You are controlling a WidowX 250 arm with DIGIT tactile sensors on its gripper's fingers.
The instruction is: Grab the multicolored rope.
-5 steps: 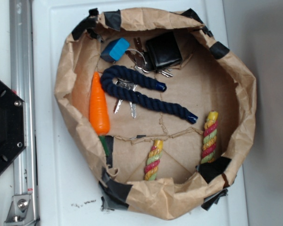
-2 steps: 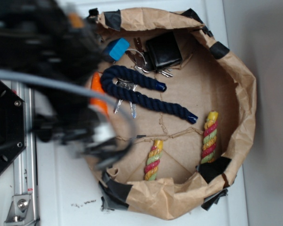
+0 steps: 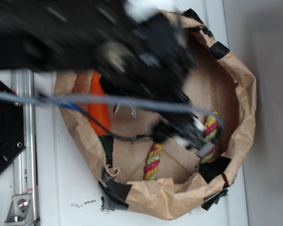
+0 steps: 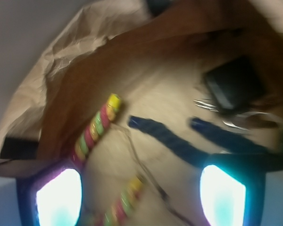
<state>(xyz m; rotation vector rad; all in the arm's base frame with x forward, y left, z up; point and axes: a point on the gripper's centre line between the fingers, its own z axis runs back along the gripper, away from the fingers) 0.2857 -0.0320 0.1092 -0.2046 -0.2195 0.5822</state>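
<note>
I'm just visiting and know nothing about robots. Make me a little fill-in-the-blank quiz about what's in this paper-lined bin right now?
1. The multicolored rope twists red-pink, light green and ____ strands.
2. The other rope, lying on the brown paper, is dark ____.
3. The toy carrot beside the left wall is ____.
4. In the wrist view, the tool's two glowing fingers stand ____, nothing between them.

Missing words: yellow; blue; orange; apart

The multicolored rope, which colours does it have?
Red-pink, yellow and light green twisted strands on the multicolored rope, clearest in the wrist view.
</note>
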